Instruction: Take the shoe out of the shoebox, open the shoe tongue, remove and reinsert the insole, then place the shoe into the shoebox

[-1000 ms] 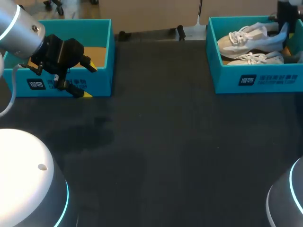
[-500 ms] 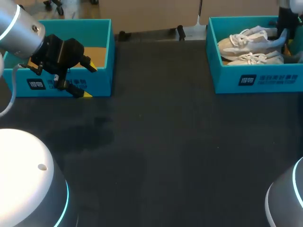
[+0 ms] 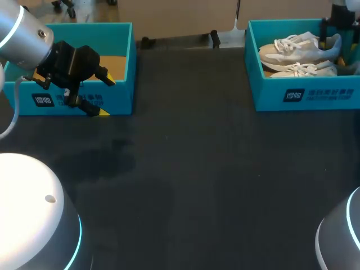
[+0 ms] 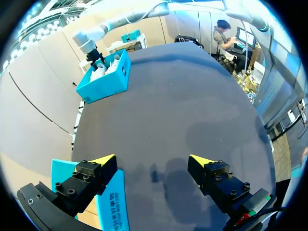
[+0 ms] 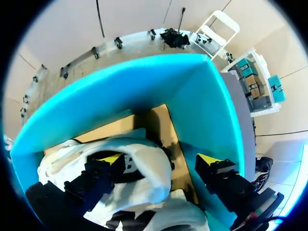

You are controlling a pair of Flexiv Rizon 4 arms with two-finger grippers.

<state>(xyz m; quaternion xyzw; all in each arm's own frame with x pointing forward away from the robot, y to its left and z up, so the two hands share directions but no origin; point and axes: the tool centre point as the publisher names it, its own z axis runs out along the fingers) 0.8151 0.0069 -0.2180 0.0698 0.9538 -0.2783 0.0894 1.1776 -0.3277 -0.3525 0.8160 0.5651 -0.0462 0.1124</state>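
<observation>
My right claw (image 5: 161, 160) stands wide open around the heel of the white shoe (image 3: 295, 46) in the shoebox (image 3: 306, 94) at the tabletop's far right corner, while my left claw (image 4: 151, 161) hangs open and empty.

We find the shoe (image 3: 298, 48) to be soft white cloth. The shoebox (image 3: 306, 93) is matt teal card, and the table (image 3: 197, 169) is dark and matt.

Soft, even light. Faint shadows of the left gripper (image 4: 153, 160) fall on the matte dark grey tabletop (image 4: 192, 96) just ahead; the teal cardboard shoebox (image 5: 144, 82) is shaded in its corner ahead of the right gripper (image 5: 160, 159).
</observation>
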